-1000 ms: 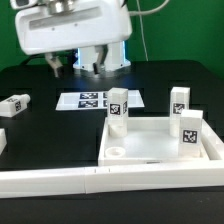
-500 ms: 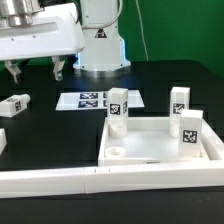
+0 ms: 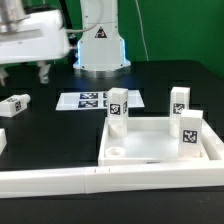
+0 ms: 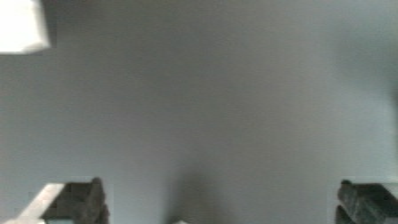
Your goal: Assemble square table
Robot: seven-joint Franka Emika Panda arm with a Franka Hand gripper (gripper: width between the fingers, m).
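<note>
1. Gripper (image 3: pixel 22 72) hovered over the bench's far-left corner region as the exterior view shows it — jaws spread wide, nothing between them; the wrist view showed bare dark bench under the fingers (image 4: pixel 68 200).
2. Nearest loose part: a leg block (image 3: pixel 14 103) lying on its side by the left edge, just nearer the front than the gripper, long axis running diagonally from front-left to back-right.
3. Table top (image 3: pixel 158 145) sat at front-right against the barrier wall (image 3: pixel 110 181), well apart from the gripper; three legs (image 3: pixel 118 110) stood upright at its corners.
4. Judgement — the lying block is the likely next pick; a short descent toward the front would reach it.
</note>
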